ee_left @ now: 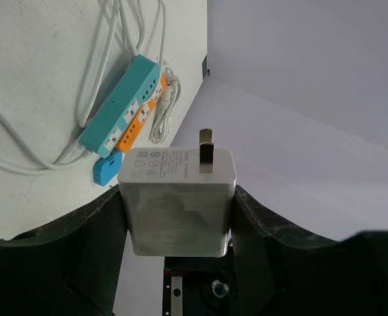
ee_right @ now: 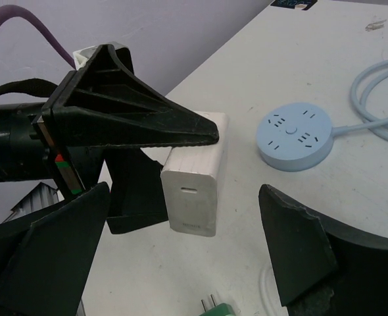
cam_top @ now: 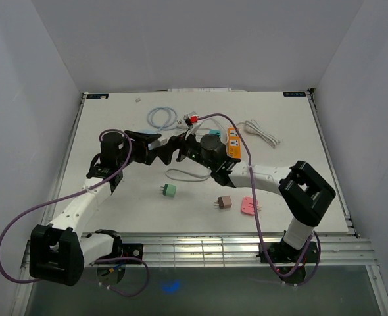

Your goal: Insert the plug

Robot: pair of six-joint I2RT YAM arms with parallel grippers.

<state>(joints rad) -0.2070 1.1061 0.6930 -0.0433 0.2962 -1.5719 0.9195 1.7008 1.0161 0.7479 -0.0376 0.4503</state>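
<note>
clamping side edges of white plug (ee_left: 177,187) mid-air w/ left pincer (ee_left: 178,227); right pincer (ee_right: 184,194) wide open.

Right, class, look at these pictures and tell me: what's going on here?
The left hand grips a white square plastic charger plug by its sides, held up above the white table with its metal prong pointing away. The right hand faces the same plug with its fingers wide open, gripping nothing. The plug is not in any socket yet: the long teal power strip and the round pale blue socket both lie on the table, apart from it.
</note>
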